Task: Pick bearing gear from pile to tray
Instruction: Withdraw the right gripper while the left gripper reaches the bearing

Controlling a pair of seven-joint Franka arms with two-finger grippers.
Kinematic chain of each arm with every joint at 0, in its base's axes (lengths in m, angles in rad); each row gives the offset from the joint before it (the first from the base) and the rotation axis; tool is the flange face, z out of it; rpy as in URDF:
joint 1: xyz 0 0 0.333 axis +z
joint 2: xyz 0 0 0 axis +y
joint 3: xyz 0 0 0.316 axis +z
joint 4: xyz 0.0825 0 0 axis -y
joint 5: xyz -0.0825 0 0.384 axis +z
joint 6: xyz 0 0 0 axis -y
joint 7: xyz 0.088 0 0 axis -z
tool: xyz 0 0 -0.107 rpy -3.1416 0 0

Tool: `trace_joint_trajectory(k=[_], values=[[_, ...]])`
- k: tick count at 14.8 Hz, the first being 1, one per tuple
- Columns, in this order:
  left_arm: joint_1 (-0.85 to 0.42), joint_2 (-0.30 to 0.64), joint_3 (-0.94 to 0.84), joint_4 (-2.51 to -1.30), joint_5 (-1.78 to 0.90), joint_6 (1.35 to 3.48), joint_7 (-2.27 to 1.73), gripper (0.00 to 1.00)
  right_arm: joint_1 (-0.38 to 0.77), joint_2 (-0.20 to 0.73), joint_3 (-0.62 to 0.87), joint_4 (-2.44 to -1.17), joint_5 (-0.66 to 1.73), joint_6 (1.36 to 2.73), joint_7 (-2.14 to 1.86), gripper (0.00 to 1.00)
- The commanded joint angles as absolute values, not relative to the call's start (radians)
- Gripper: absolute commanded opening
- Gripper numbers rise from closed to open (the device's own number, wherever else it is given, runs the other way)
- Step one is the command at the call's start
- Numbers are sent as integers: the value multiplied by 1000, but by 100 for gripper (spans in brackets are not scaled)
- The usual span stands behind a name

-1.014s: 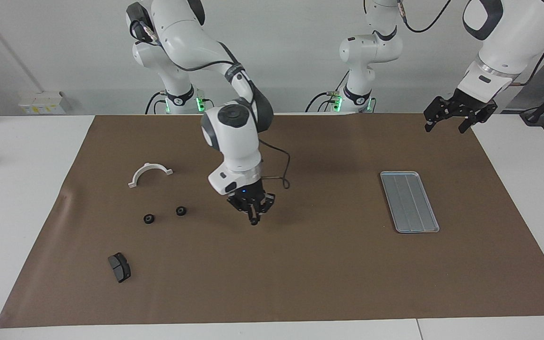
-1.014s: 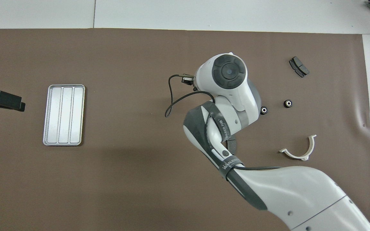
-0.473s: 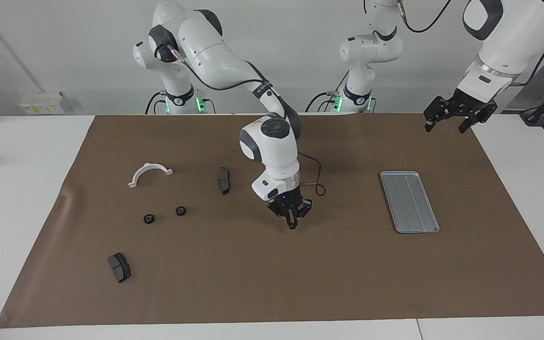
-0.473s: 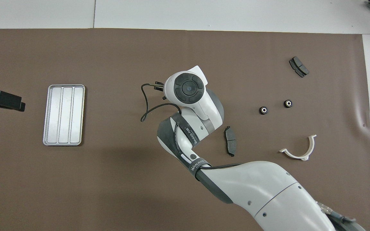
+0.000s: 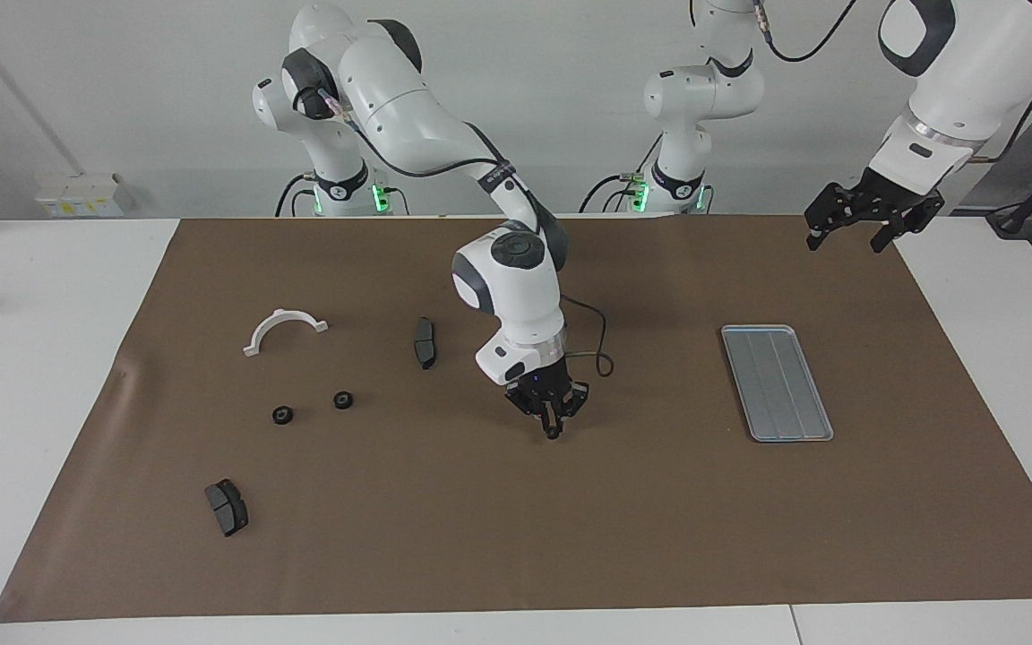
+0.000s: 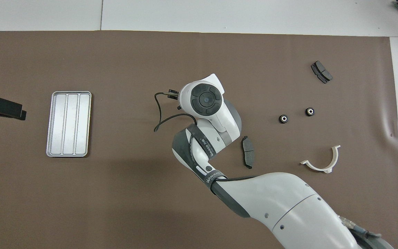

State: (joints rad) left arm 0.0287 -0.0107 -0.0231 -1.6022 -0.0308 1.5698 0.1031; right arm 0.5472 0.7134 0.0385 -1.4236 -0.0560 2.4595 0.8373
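**Desk:** What do you have on the right arm?

**Me:** I see the right gripper [image 5: 553, 432] hanging low over bare brown mat [image 5: 570, 537] mid-table, between the scattered parts and the small ribbed silver-grey metal tray [image 5: 777, 382]. Its fingertips are pinched together on a tiny black round gear [image 5: 553, 434] at the very tip. From overhead the wrist housing hides both fingers and gear.

**Desk:** And the rest of the pile?

**Me:** Two more small black round gears [image 6: 283, 119] [image 6: 310, 111] lie side by side toward the right arm's end. A white half-ring bracket [image 6: 320, 161] sits nearer the robots than those. One dark grey brake-pad piece [image 6: 248, 156] lies just beside the right arm's wrist; another dark brake-pad piece [image 6: 321, 71] lies farthest out.

**Desk:** Tray?

**Me:** It lies flat toward the left arm's end, well apart from the carried gear. I see nothing in it.

**Desk:** Left arm?

**Me:** It waits. The left gripper [image 5: 856, 226] hangs above the mat's corner near its base, fingers spread apart, holding nothing.
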Motion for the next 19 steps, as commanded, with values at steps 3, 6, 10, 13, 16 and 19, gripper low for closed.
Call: trace_joint_trajectory(k=[3, 6, 10, 13, 16, 19], values=[[28, -35, -32, -1628, -18, 1600, 89, 100, 540, 687, 29, -1445, -71, 2464, 824, 100], [-9, -49, -40, -1669, -20, 1635, 48, 100, 494, 617, 23, -1453, -106, 2436, 821, 100], [-72, -37, -41, -1700, -24, 1732, 5, 100, 375, 497, 26, -1459, -103, 2269, 651, 100], [-138, 12, -40, -1697, -29, 1781, -8, 100, 267, 445, 29, -1463, -87, 2140, 418, 100], [-215, 90, -40, -1687, -29, 1862, -124, 100, 166, 398, 29, -1526, -86, 2066, 160, 100], [-267, 172, -41, -1687, -31, 1958, -161, 100, 78, 344, 31, -1658, -86, 2088, -67, 100]])
